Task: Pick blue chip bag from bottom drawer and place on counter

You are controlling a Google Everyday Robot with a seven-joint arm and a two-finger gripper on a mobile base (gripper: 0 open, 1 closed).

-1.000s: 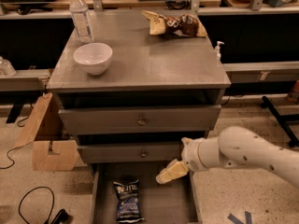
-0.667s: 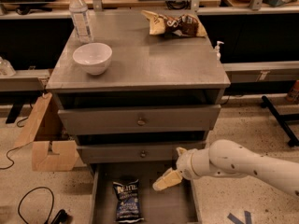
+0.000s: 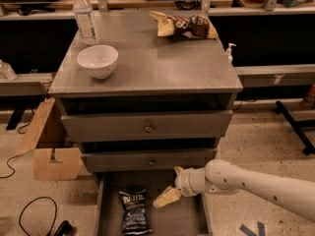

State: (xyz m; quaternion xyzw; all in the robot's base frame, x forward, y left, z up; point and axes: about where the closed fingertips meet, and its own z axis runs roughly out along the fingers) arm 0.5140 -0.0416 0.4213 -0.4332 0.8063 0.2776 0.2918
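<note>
Blue chip bag (image 3: 134,211) lay flat on the floor of the bottom drawer (image 3: 189,220), left of that drawer's middle, lettering up. The tool (image 3: 167,197) hung inside the same drawer, over its right half and just beside the bag without touching it; it was spread wide.

Risks, as I judged them: coming at the bag from the side could shove the crinkly packet against the drawer's left wall rather than grip it (a flat bag offers little to pinch). A weak hold on one edge might let it slide out on the way up. The lift looked tight, since the middle drawer's front (image 3: 147,159) stood right above the bottom drawer's back, and the arm could knock it. Higher above the drawer, the surface (image 3: 162,63) carried a white bowl (image 3: 97,60), a water bottle (image 3: 85,17) and a brown snack bag (image 3: 184,26), so a careless set-down might nudge one.
</note>
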